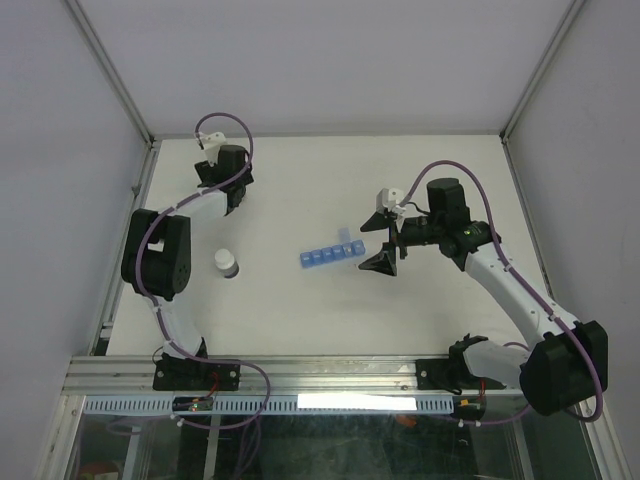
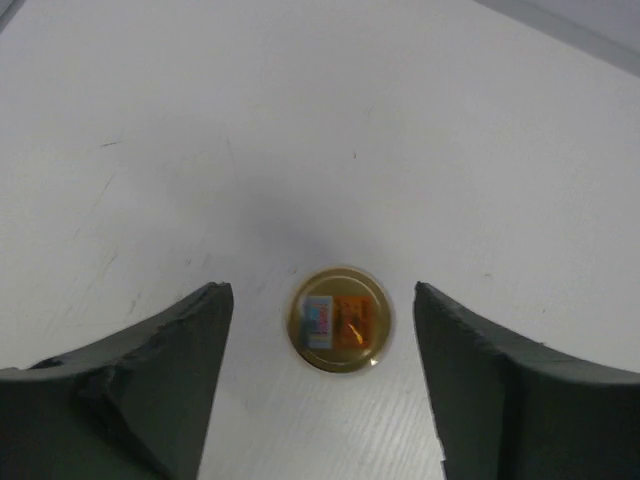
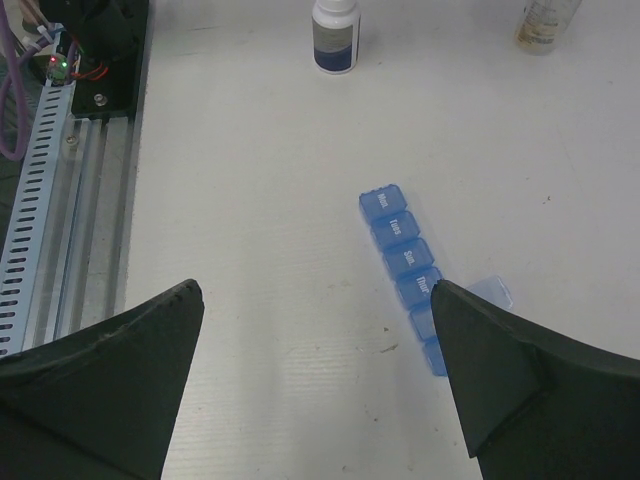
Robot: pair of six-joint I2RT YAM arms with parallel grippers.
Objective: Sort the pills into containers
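Top external: white table [image 1: 300,190], blue containers [image 1: 330,255] centre, grey walls [image 1: 300,60] around.

Lighting: bright, even and diffuse from overhead; shadows on the white surface [image 1: 320,190] are soft and faint. Glare: one bright strip on the near rail [image 1: 370,402]. Focus: wrist views slightly soft, dark jaws blurred.

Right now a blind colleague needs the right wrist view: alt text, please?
A blue pill box lies on the white table between open jaws, one lid flipped up near the right jaw. A capped bottle stands beyond.
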